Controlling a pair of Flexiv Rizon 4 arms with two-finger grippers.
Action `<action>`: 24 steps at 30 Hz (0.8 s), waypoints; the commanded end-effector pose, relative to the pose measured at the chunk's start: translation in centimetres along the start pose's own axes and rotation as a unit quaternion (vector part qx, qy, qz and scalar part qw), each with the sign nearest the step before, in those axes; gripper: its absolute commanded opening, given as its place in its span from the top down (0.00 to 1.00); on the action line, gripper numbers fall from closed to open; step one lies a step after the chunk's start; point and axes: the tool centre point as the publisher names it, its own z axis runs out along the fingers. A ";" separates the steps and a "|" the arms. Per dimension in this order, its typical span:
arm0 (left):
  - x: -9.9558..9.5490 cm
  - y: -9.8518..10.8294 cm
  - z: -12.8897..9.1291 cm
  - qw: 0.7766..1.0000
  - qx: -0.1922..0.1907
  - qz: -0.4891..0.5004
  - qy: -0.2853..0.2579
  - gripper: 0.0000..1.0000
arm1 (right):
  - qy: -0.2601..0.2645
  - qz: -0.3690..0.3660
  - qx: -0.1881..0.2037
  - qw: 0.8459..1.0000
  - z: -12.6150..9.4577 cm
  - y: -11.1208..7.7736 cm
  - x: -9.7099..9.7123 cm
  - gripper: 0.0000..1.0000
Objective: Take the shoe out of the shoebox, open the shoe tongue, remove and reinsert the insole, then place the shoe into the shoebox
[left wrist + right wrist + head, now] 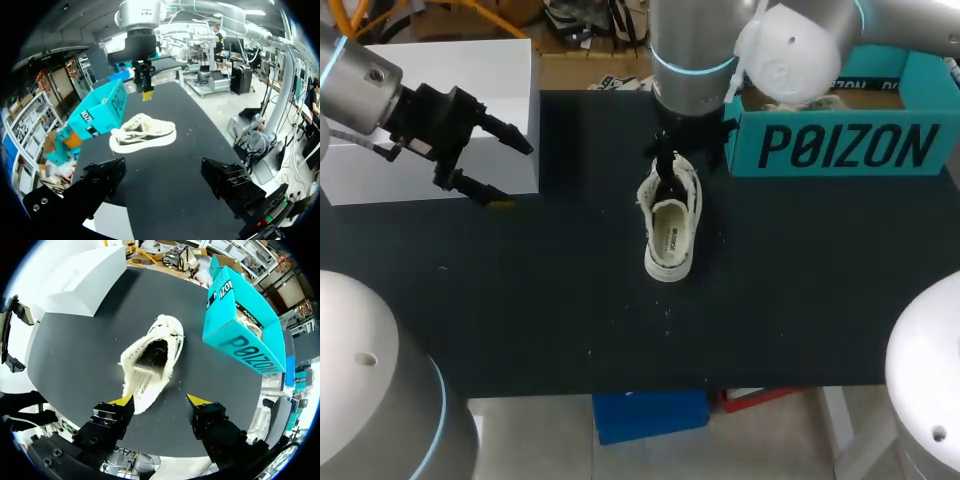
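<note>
Masking part of the shoe [670, 235], the right gripper [160, 401] hangs open.

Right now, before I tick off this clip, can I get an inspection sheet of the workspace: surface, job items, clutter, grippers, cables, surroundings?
surface: black table, a few pale specks near the shoe.
job's things: white shoe upright on its sole mid-table, out of the box, insole inside; teal shoebox open-topped, at the right rear.
clutter: white box at the left rear.
grippers: left gripper open, empty, by the white box; right gripper open, above the shoe, not gripping it.
cables: nothing seen on the table.
surroundings: nothing seen reaching over the table.
</note>
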 end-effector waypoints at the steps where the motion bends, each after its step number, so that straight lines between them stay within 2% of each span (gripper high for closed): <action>1: 0.1 0.1 0.1 1.000 0.000 0.001 -0.002 0.00 | -0.001 0.003 0.020 1.000 1.7 0.9 0.0 0.35; 11: 0.1 0.1 0.1 1.000 0.000 0.001 -0.002 0.00 | 0.004 0.003 0.022 1.000 5.5 1.9 -1.1 0.30; 17: 0.1 0.1 0.1 1.000 0.000 0.001 -0.002 0.00 | 0.003 0.008 0.022 1.000 7.2 2.1 -2.3 0.38; 24: 0.1 0.1 0.1 1.000 0.000 0.001 -0.002 0.00 | 0.005 0.013 0.024 1.000 9.0 1.9 -3.0 0.36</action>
